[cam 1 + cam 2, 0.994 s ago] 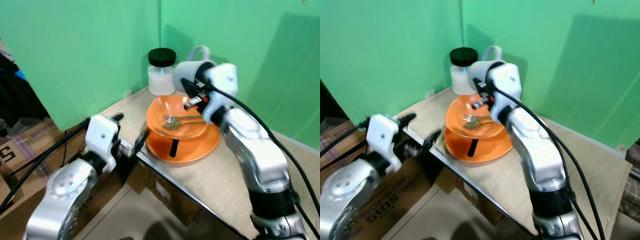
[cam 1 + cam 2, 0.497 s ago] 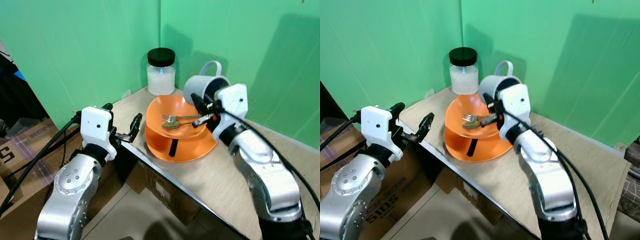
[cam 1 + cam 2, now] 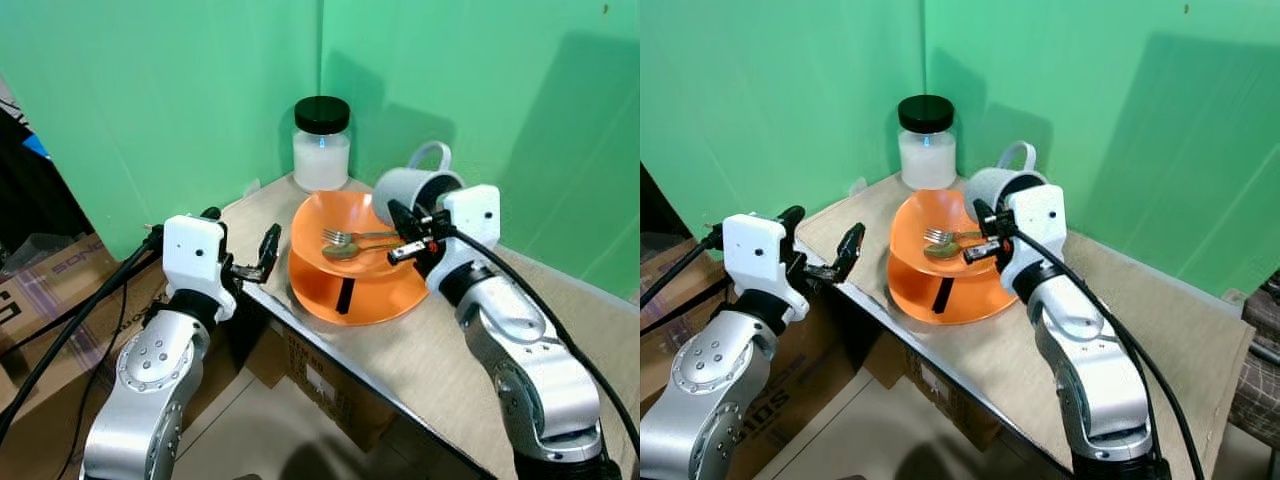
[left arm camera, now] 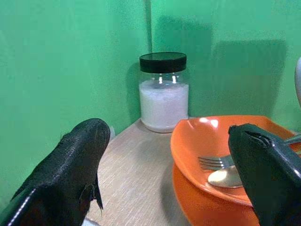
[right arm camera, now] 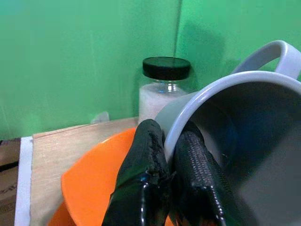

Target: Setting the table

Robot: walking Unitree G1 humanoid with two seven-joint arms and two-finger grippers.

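Note:
An orange bowl (image 3: 340, 215) sits on an orange plate (image 3: 375, 298) on the wooden table (image 3: 440, 345). A fork (image 3: 343, 236) and a spoon (image 3: 343, 251) lie in the bowl. My right gripper (image 3: 396, 212) is shut on the rim of a grey mug (image 3: 418, 186), which hangs tilted on its side over the bowl's right edge. In the right wrist view one of the fingers (image 5: 146, 179) is outside the mug (image 5: 249, 127) and the other is inside. My left gripper (image 3: 240, 228) stands open at the table's left edge, pointing towards the jar.
A glass jar (image 3: 322, 150) of white powder with a black lid stands in the back corner against the green walls. A black strip (image 3: 346, 296) lies on the plate's front. Cardboard boxes (image 3: 40, 290) sit on the floor at left. Bare tabletop stretches right of the plate.
My right gripper has carried the mug from near the jar, across the bowl, to the right and lower. My left gripper has moved only a little.

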